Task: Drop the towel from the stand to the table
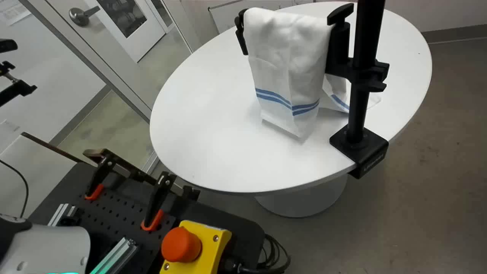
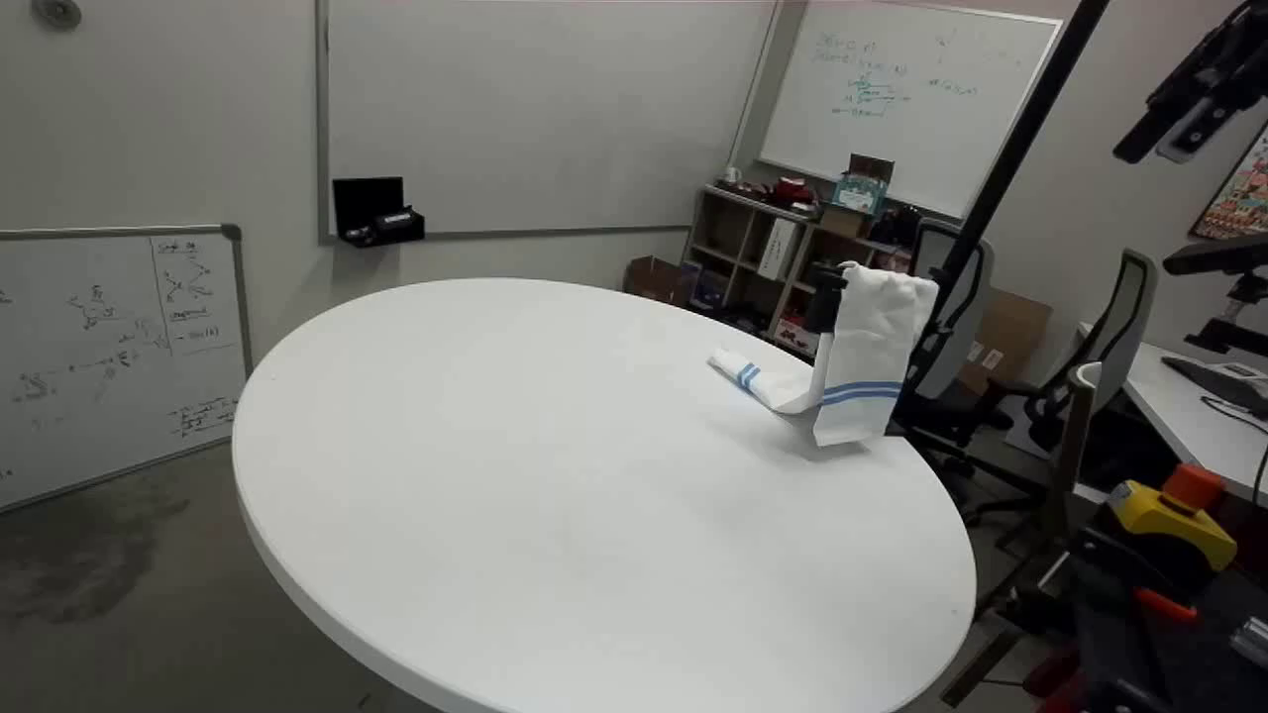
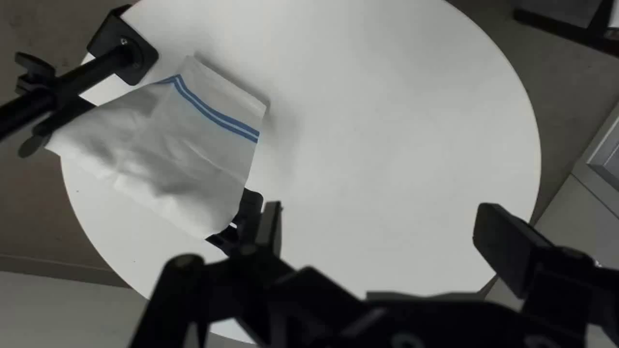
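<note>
Towel (image 1: 287, 61) is draped over stand (image 1: 358, 108), prob. for easy pull-off; stand is clamped to table (image 1: 213, 125) edge, prob. for stability. Gripper (image 3: 380, 220) is spread wide w/ 0 items held.

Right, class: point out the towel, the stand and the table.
Towel (image 3: 169, 150): wrist view, on its wrinkled white part.
Stand (image 1: 357, 114): an exterior view, on its upright pole.
Table (image 2: 575, 475): an exterior view, on its white top.

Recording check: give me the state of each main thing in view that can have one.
Table: upright on its pedestal.
Stand: clamped at the table's edge.
Towel: draped over the stand's arm, one striped end apparently resting on the table.
Gripper: open, holding nothing.
Stop button: pressed or released, cannot tell.
Whiteboard: written on.
</note>
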`<state>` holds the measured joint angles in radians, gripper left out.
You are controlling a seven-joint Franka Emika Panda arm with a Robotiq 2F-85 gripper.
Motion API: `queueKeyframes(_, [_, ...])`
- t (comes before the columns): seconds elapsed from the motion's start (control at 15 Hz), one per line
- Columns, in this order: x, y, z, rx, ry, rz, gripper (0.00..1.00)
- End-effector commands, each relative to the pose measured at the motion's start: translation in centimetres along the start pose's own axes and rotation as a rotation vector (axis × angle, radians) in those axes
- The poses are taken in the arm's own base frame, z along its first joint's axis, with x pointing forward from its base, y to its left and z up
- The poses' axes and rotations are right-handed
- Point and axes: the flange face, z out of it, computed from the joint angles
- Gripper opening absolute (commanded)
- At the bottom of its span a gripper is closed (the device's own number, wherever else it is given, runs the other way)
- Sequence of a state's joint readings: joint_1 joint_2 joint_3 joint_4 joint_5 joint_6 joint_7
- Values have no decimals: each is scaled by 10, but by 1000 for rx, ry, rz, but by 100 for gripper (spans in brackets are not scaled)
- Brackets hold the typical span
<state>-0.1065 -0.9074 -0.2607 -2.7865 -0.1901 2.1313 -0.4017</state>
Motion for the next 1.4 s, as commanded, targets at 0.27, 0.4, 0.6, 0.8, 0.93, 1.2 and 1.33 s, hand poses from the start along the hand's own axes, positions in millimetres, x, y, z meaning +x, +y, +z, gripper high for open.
queueKeyframes(0.27, [18,19,2,-17,1,75,100])
queueKeyframes(0.4, [32,37,5,-31,10,143,100])
queueKeyframes(0.6, [56,62,15,-49,26,235,100])
queueKeyframes(0.8, [84,86,30,-58,28,301,100])
queueKeyframes(0.93, [102,103,46,-59,-3,343,100])
queueKeyframes(1.2, [133,137,84,-62,-83,428,100])
queueKeyframes(1.33, [142,155,104,-80,-121,478,100])
